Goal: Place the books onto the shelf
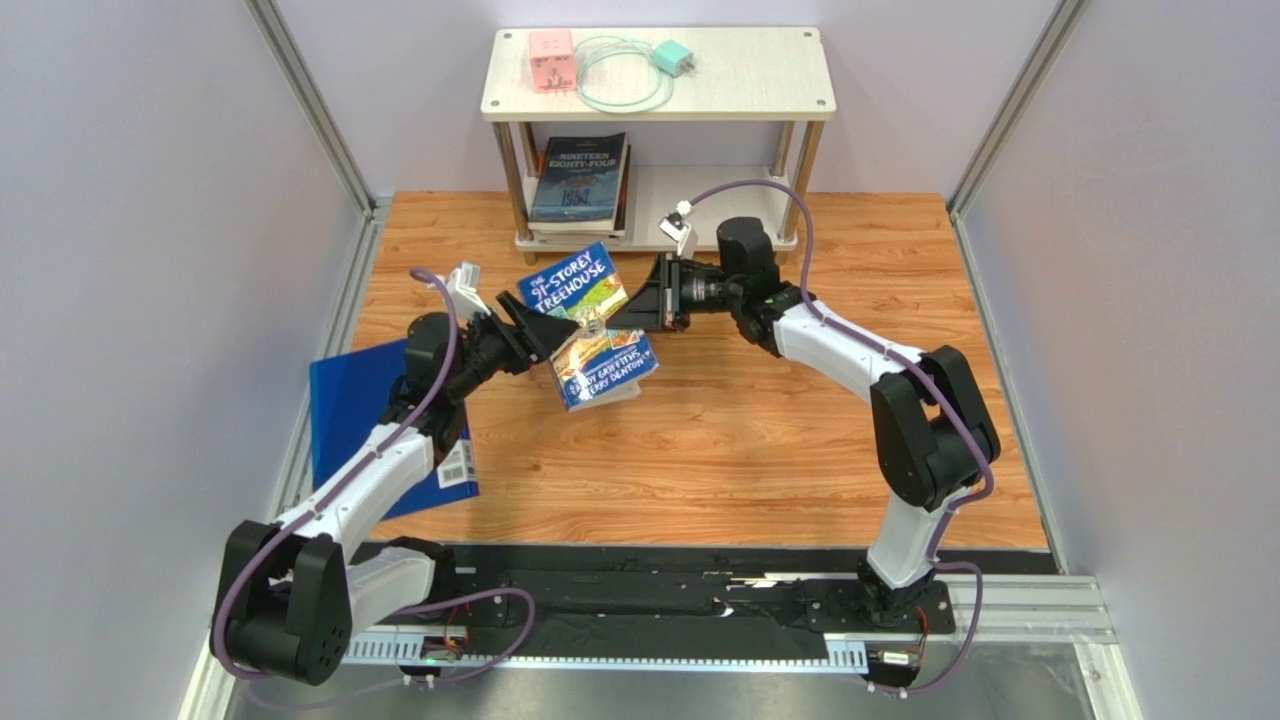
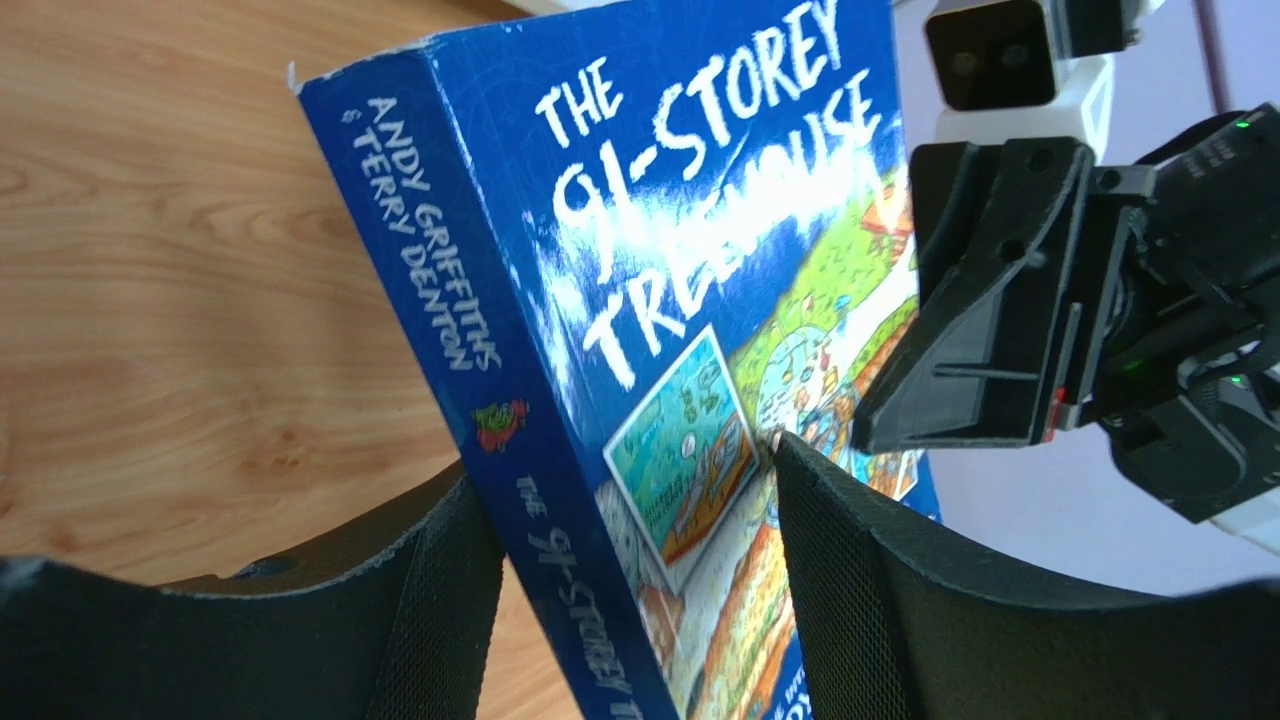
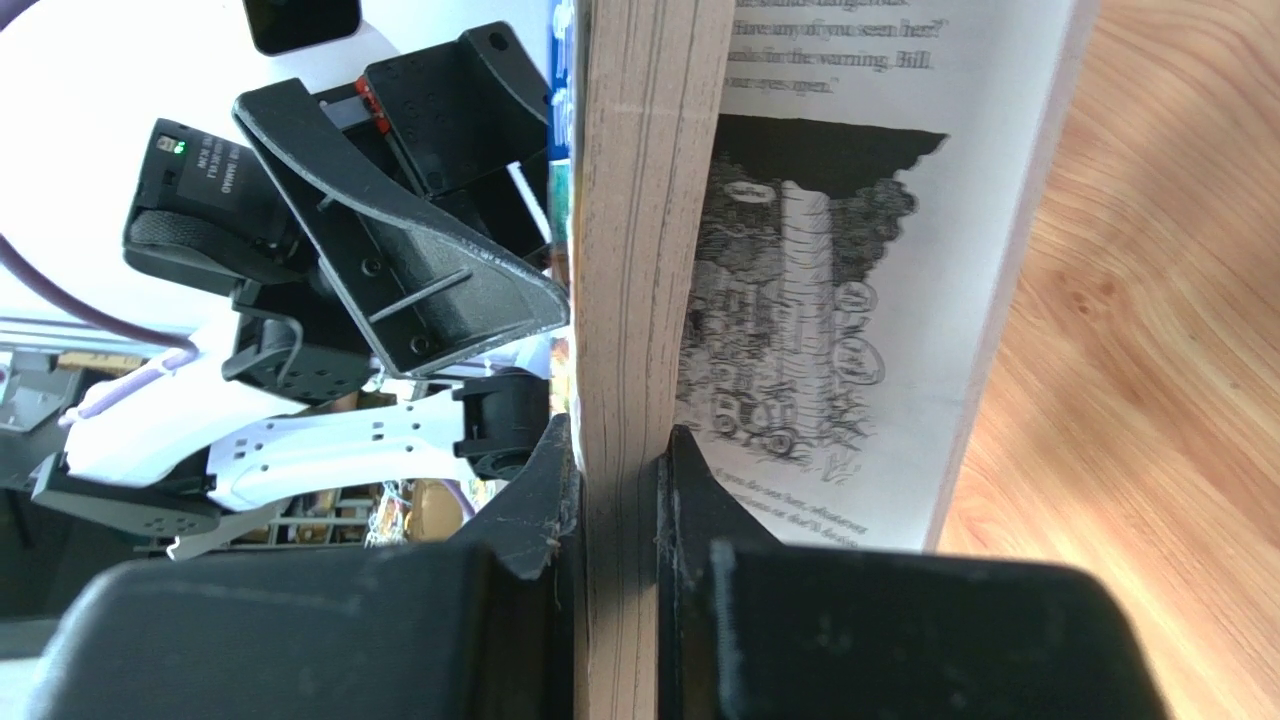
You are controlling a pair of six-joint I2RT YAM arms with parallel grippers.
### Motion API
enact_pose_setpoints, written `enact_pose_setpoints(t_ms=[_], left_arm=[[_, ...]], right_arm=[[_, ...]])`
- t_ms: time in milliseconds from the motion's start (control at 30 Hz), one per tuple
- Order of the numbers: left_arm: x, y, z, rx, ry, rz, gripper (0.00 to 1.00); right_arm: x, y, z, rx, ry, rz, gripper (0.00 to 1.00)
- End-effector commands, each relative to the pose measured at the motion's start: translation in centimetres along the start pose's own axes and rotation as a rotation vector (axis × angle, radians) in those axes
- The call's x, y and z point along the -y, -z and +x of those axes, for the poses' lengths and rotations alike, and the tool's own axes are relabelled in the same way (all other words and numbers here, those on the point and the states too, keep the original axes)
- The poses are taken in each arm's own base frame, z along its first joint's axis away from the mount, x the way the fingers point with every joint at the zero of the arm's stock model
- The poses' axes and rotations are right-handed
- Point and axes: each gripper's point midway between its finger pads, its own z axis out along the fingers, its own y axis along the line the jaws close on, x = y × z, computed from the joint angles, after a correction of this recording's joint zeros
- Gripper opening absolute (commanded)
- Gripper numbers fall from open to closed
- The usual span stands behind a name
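Handover, by the look of it: the blue book (image 1: 583, 323) hangs in mid-air over the worktop (image 1: 721, 435), just in front of the shelf (image 1: 751, 68), with an arm on either side. The right jaws are clenched on its page edge, but they pinch only the main block of pages. In the right wrist view at least one illustrated leaf hangs loose outside the grip. The left jaws stand spread wide astride the spine end, one finger by the spine and one over the front cover. I can't tell from here whether either pad actually touches it. It is a thick paperback, so I'd judge it light but floppy, with a glossy cover that could slide under a weak pinch and loose pages that will fan open if only part of it is held. The safest hold looks to be close to the spine, squeezing both covers together so the whole book stays shut. A dark book (image 1: 579, 177) already lies flat on the lower tier, where there is room beside it. Another flat book (image 1: 353, 405) lies on the worktop under the left arm.
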Motion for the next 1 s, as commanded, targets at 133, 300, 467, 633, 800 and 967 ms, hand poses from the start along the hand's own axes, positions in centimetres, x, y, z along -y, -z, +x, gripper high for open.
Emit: enact_pose_setpoints(t_ms=[133, 300, 467, 633, 800, 967], left_arm=[[8.0, -0.2, -2.4, 0.086, -0.103, 0.292, 0.62], [9.7, -0.9, -2.3, 0.036, -0.101, 0.337, 0.00], [10.0, -0.7, -2.8, 0.010, -0.134, 0.289, 0.00], [12.3, 0.3, -4.0, 0.019, -0.177, 0.339, 0.00], [14.7, 0.4, -4.8, 0.017, -0.163, 0.430, 0.00], [15.6, -0.4, -5.0, 0.002, -0.131, 0.493, 0.00]], right_arm=[[-6.2, -0.3, 0.9, -0.056, 0.106, -0.179, 0.00], [-5.2, -1.0, 1.5, -0.065, 0.129, -0.142, 0.08], [-2.1, 0.3, 1.7, -0.037, 0.159, 0.057, 0.64], [-1.8, 2.7, 1.5, 0.000, 0.172, 0.014, 0.81], [-3.3, 4.3, 1.9, 0.026, 0.193, -0.072, 0.83], [-4.1, 5.0, 3.4, 0.048, 0.175, -0.136, 0.84]])
